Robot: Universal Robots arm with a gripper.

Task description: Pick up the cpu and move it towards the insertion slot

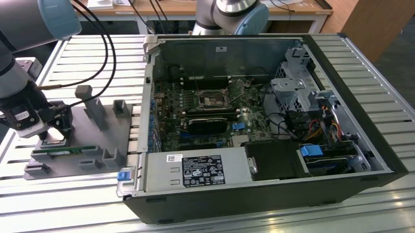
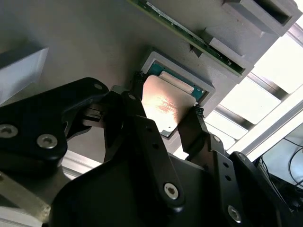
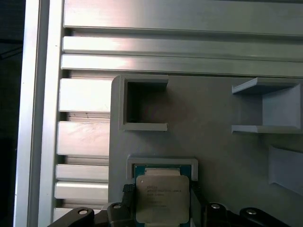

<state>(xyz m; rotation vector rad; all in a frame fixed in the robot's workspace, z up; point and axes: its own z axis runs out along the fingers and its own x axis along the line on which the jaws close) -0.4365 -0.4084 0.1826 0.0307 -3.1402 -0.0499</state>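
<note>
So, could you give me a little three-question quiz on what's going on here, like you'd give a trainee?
1. True or false: the cpu sits in the insertion slot.
2. The gripper is: A at the grey holder tray, B at the insertion slot, C raised away from everything?
3. What stands either side of the cpu?
Key: 1 false; 2 A; 3 the gripper's fingers.
</note>
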